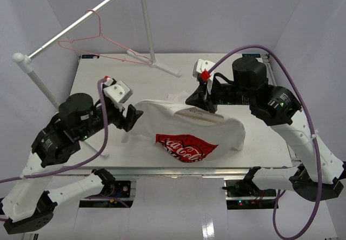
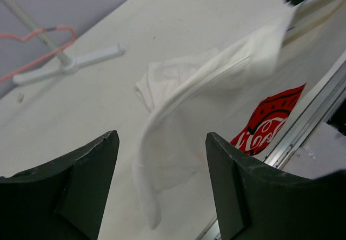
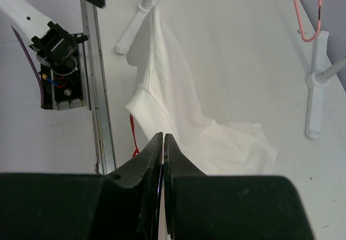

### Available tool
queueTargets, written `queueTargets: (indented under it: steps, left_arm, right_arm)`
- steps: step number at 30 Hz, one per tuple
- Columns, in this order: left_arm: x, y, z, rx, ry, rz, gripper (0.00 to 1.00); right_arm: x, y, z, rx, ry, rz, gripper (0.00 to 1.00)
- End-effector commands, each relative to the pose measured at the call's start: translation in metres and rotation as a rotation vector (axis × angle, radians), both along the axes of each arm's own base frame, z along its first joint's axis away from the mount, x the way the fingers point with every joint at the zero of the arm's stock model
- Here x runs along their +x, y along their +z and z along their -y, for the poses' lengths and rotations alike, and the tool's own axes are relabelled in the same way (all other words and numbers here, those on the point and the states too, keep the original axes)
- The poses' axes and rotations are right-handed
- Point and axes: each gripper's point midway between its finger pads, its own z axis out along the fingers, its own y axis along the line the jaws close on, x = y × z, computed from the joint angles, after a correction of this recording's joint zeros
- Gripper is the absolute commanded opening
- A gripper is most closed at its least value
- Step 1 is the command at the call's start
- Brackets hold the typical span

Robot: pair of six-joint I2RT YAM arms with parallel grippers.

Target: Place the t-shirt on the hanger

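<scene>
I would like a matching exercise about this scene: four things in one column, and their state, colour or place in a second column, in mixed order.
1. left gripper
2. right gripper
3. wire hanger
4. logo

A. red with white script
B. open, holding nothing
C. hangs on the rack rail
D. shut on the t-shirt

Pairs: 1-B, 2-D, 3-C, 4-A
</scene>
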Motion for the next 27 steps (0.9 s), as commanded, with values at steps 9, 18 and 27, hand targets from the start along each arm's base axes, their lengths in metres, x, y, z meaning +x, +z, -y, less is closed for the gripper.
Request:
queueTargets:
  steps: [9, 18, 27]
  left_arm:
    - [-0.038, -0.028, 0.063, 0.111, -0.448, -0.155, 0.70]
    - [-0.017, -0.049, 0.076, 0.172, -0.473, -0.090, 0.73]
    - [-0.011, -0.047, 0.072, 0.162, -0.439, -0.010, 0.78]
  right_arm:
    - [-0.007, 0.015, -0.018, 0.037, 0.132, 0.035, 0.08]
    - [-0.013, 0.012, -0.020, 0.039, 0.178, 0.040, 0.08]
    - [-0.012, 0.000, -0.020, 0.015, 0.176, 0.029, 0.08]
